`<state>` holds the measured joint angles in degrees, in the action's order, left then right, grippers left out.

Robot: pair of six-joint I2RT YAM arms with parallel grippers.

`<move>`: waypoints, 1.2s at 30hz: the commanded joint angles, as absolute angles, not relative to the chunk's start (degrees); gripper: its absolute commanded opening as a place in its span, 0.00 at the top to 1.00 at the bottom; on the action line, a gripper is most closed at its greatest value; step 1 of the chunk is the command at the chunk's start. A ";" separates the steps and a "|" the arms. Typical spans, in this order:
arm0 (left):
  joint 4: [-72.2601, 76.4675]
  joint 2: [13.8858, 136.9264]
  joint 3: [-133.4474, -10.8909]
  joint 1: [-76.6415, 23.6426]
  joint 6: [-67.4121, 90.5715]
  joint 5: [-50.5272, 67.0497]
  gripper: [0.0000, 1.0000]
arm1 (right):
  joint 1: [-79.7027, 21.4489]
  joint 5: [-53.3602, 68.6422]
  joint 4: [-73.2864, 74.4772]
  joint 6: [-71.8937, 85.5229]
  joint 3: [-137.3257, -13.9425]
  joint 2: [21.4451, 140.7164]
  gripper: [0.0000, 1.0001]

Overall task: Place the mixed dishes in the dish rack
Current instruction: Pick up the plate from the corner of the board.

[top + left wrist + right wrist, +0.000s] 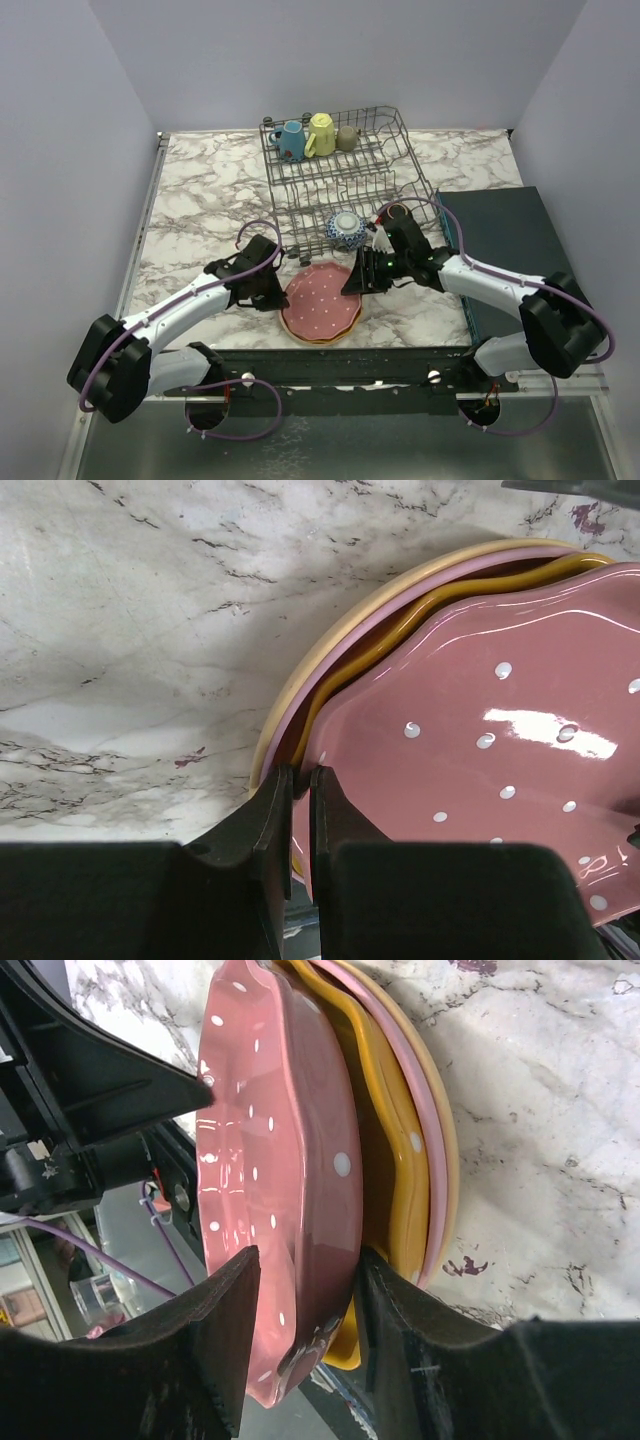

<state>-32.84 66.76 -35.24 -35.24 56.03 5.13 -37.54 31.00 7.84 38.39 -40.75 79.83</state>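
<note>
The plates lie stacked on the marble table [200, 200] at 6 o'clock from the dish rack [392, 172], not yet loaded; three mugs [320, 133] stand along the rack's 12 o'clock edge. The right gripper [360, 275], at 3 o'clock on the stack, is closing on the pink dotted plate [322, 302], one finger on its face and one beneath, tipping it off the scalloped orange-yellow plate [385, 1120]; that wedge probably separates the top plate for lifting. The left gripper [272, 292], at 9 o'clock, has its jaws nearly together, apparently pinching the pink plate's rim to hold it; both forearms reach in low, converging.
</note>
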 commanded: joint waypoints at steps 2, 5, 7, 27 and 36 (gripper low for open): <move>-24.22 70.27 -34.27 -35.86 58.45 6.25 1.00 | -38.98 35.23 6.15 39.42 -38.63 81.60 0.53; -24.08 70.39 -34.30 -35.95 58.54 6.24 1.00 | -38.98 35.58 5.43 39.67 -38.76 82.06 0.54; -24.02 70.40 -34.28 -35.95 58.63 6.24 1.00 | -39.01 35.80 4.83 39.94 -38.85 82.17 0.56; -23.03 69.07 -34.29 -36.27 58.58 6.24 1.00 | -39.73 35.28 5.90 40.45 -43.32 81.57 1.00; -24.57 65.55 -35.93 -36.21 58.15 5.90 0.71 | -39.72 29.81 11.35 39.78 -46.68 76.56 1.00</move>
<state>-29.30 67.26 -35.51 -35.42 56.16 5.28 -38.61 30.50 10.11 41.34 -42.52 80.84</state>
